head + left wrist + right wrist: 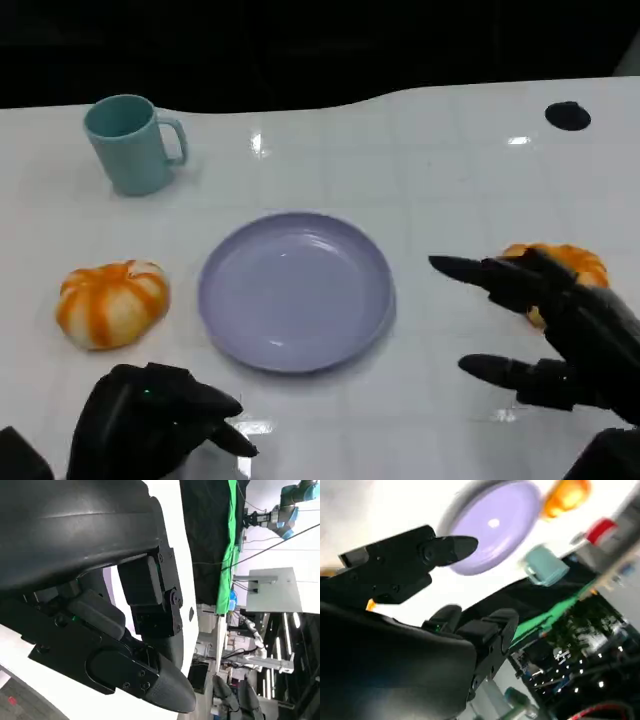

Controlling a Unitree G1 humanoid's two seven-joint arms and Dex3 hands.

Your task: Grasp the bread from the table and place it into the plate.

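A glossy white table [430, 170] with faint grid lines fills the near ground, its far edge curving against a black backdrop [300, 45]. Bright overhead lights leave small glare spots [258, 145] on its surface, and a round black hole [567, 116] sits near its far right corner. Beyond the table, the left wrist view shows a bright green cloth [229, 545] hanging beside dark drapery, a light grey panel [272, 590] on a stand, a pale blue industrial arm [295, 495] against a white wall, and cluttered lab equipment [245, 645] with trailing cables.
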